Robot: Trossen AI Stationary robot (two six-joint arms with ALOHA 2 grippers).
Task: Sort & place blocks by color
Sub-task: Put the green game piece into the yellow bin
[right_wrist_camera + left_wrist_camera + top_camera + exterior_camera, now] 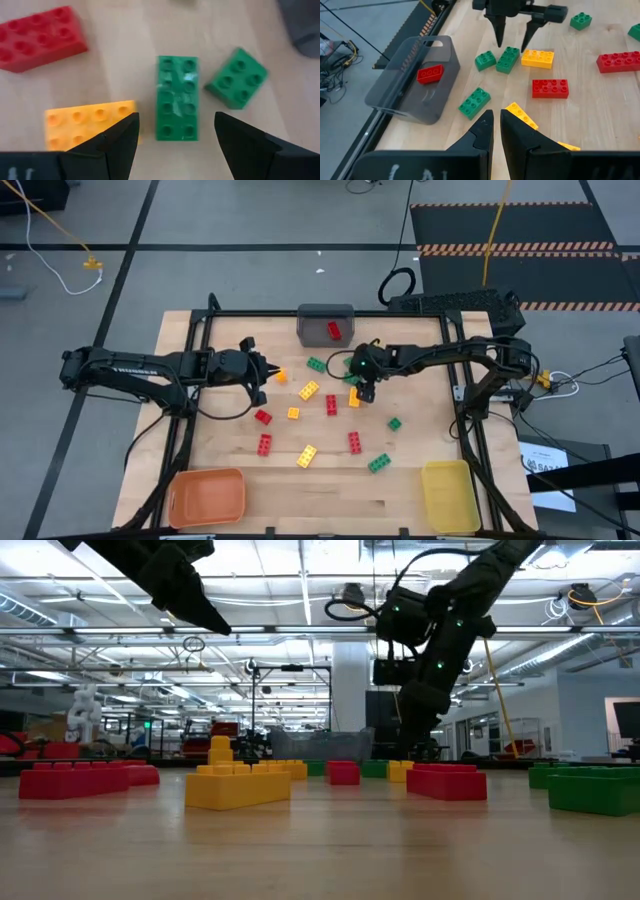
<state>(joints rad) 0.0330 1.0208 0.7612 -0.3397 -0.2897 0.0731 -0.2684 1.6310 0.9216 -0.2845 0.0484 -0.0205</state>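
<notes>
The right gripper (175, 132) points down, spread wide over a long green block (177, 97); the left gripper (496, 131) hovers closed, empty.

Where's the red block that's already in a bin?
In the high view, the red block lies inside the gray bin at the table's far edge, near the middle, between both arms.
</notes>
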